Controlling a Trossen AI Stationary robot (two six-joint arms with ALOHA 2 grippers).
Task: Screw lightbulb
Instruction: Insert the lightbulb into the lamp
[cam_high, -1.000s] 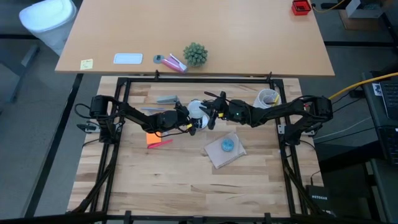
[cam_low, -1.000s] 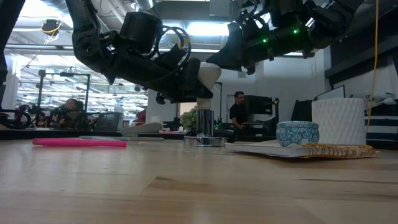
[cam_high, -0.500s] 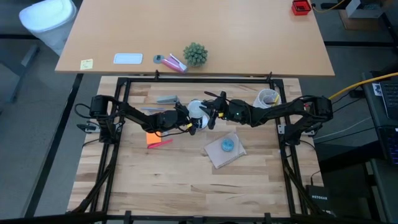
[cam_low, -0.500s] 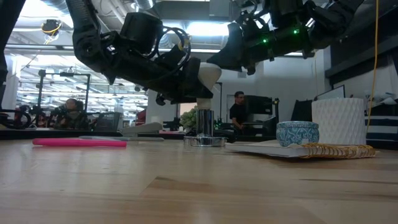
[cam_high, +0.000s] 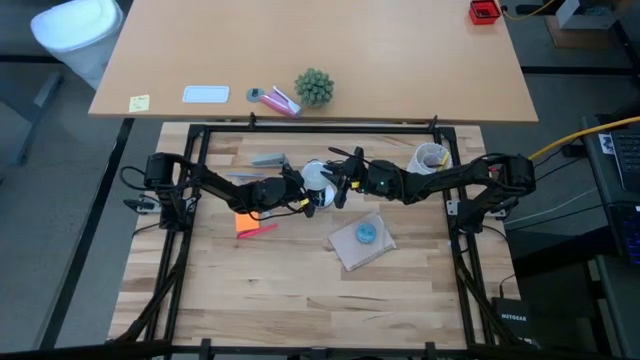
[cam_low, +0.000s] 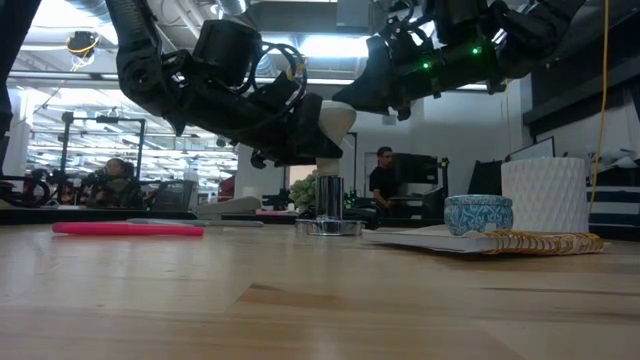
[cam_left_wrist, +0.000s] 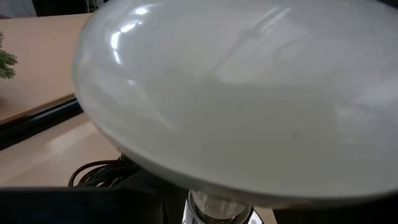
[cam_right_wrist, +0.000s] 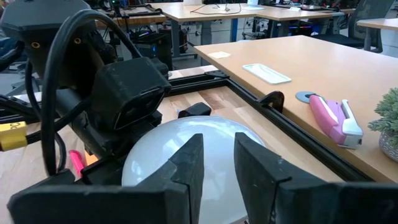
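The lightbulb (cam_low: 337, 118), a frosted white globe, stands upright with its neck in the shiny metal socket (cam_low: 329, 198) at the table's middle. My left gripper (cam_low: 298, 135) reaches in level from the table's left and is part open around the bulb's neck, just under the globe, which fills the left wrist view (cam_left_wrist: 249, 93). My right gripper (cam_right_wrist: 217, 165) comes from the table's right. Its two fingers stand a narrow gap apart just over the globe's top (cam_right_wrist: 168, 149), with nothing between them. In the high view both grippers meet at the bulb (cam_high: 315, 177). My left gripper has the bulb's neck between its two part-open fingers, coming level from the table's left. The bulb stays upright with its neck down in the socket. The pads themselves are hidden by the globe and the gripper body. My right gripper's fingertips (cam_right_wrist: 189, 163) lie over the globe's top; I cannot tell whether they touch it.
A pink pen (cam_low: 128, 228) and an orange note (cam_high: 245, 220) lie left of the socket. A blue bowl (cam_low: 478, 213) sits on a mat (cam_high: 360, 243) to the right, with a white cup (cam_low: 544, 195) behind it. A black frame rail (cam_high: 320, 128) edges the table.
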